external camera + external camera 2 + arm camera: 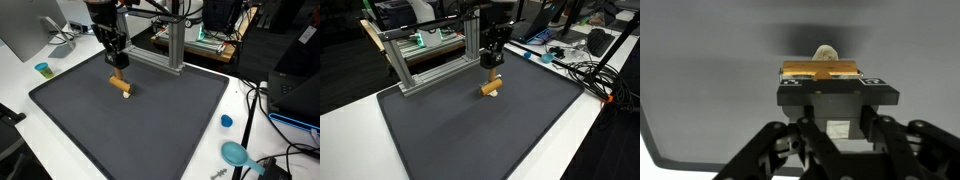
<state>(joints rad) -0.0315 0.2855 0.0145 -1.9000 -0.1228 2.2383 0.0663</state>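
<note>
A small tan wooden roller (pixel 121 88) (pixel 492 87) sits low over the dark grey mat (pixel 150 125) (pixel 480 130), near its far side. My gripper (pixel 118 70) (pixel 492 68) comes straight down onto the handle of the roller and is shut on it. In the wrist view the wooden roller (pixel 820 69) lies crosswise at the gripper (pixel 820 74) tips. A pale rounded end (pixel 825 52) pokes out beyond it, over the grey mat. I cannot tell whether the roller's lower end touches the mat.
An aluminium frame (pixel 172 45) (pixel 430 55) stands just behind the mat. On the white table are a blue cup (pixel 43 69), a blue cap (pixel 226 121) and a teal scoop (pixel 236 153). Cables (pixel 590 75) and electronics crowd one side.
</note>
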